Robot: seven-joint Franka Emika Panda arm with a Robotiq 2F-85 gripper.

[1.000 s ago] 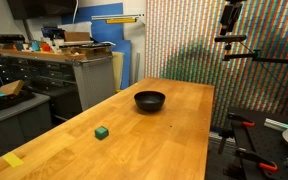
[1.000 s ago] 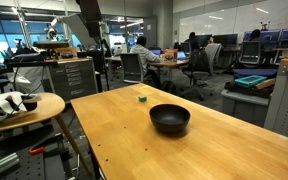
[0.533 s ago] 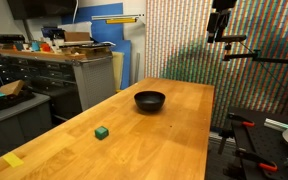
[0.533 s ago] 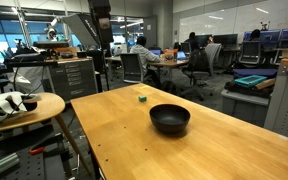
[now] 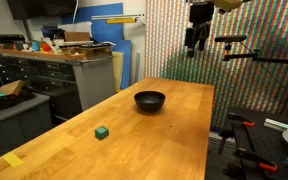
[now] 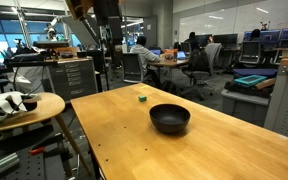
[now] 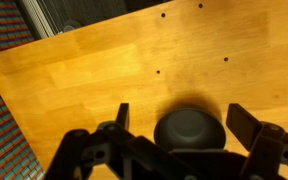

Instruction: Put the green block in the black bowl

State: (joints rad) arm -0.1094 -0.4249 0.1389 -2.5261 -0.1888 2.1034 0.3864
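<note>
Workshop clutter surrounds a long wooden bench (image 5: 174,140): grey drawer cabinets (image 5: 39,78) stand along one long edge, and a speckled, many-coloured wall (image 5: 169,45) rises behind the far end.

The black bowl (image 5: 150,100) sits upright on the bench, toward the far end in that exterior view and about midway between the two long edges. The green block (image 5: 101,132) lies flat on the wood, well apart from the bowl, closer to the long edge that faces the cabinets. A flat yellow piece (image 5: 12,160) rests at the near corner on that same edge. In an exterior view from the opposite end, the bowl (image 6: 169,118) is the nearer thing and the block (image 6: 142,98) lies beyond it, close to the far edge.

The gripper (image 5: 197,38) hangs high over the bench's far end, touching nothing; it also shows at the top of an exterior view (image 6: 110,35). In the wrist view the gripper (image 7: 184,116) points down with its two fingers (image 7: 122,115) spread wide and nothing between them. The bowl (image 7: 189,128) lies far below them, and one corner of the bench shows at the left. The block is outside the wrist view.
</note>
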